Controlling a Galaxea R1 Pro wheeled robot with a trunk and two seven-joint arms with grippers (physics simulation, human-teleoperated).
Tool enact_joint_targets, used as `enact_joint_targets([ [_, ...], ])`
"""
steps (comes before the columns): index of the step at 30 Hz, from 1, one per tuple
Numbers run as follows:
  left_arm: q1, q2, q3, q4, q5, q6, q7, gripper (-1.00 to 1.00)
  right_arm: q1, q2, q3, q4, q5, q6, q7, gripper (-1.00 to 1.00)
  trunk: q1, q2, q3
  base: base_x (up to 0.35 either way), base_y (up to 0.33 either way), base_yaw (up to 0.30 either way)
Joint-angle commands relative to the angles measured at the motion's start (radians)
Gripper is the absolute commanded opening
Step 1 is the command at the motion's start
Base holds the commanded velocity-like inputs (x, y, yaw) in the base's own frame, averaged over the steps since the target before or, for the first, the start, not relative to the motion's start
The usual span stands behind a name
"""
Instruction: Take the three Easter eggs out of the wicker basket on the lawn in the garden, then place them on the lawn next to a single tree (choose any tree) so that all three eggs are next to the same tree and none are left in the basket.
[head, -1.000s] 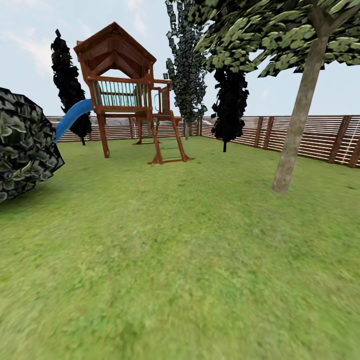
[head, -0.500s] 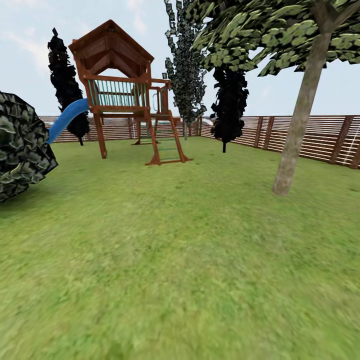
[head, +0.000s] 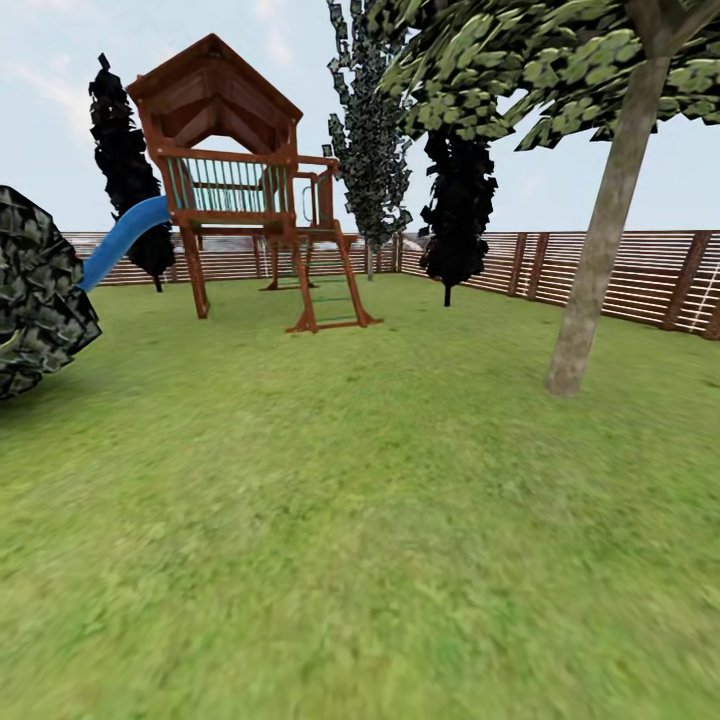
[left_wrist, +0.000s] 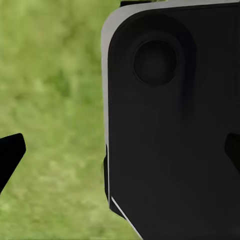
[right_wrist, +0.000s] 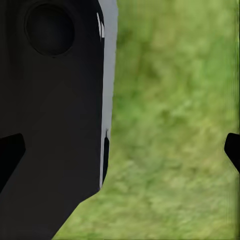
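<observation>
Both our grippers' black fingertips (left_wrist: 11, 152) (right_wrist: 232, 146) stand apart over blurred green grass lawn (head: 360, 520); ahead, a slim pale-grey-trunked tree (head: 600, 240) stands beside the brown slatted fence (head: 620, 272).

The lawn (head: 360, 520) spreads across the whole foreground. A tree (head: 600, 250) stands at the right on the grass, its crown reaching over toward the middle. Far back on the left is a play tower (head: 240, 180) with a slide (head: 120, 240) coming off its left side (and a ladder leaning on its front). A bush (head: 35, 290) sits at the left edge, nearer than the tower. A fence (head: 600, 270) runs behind everything, with three conifers (head: 460, 200) before it.
</observation>
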Motion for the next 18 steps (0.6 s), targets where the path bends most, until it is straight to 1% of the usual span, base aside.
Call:
enact_joint_targets([
  [1, 0.001, 0.0, 0.001, -0.002, -0.001, 0.001, 0.0, 1.0, -0.001, 0.0, -0.001, 0.001, 0.008, 0.001, -0.001, 1.0, 0.001, 0.0, -0.001, 0.294, -0.149, 0.0],
  [18, 0.001, 0.0, 0.001, -0.002, 0.0, 0.001, 0.0, 1.0, -0.001, 0.0, -0.001, 0.001, 0.008, 0.001, -0.001, 1.0, 0.001, 0.0, -0.001, 0.294, -0.149, 0.0],
])
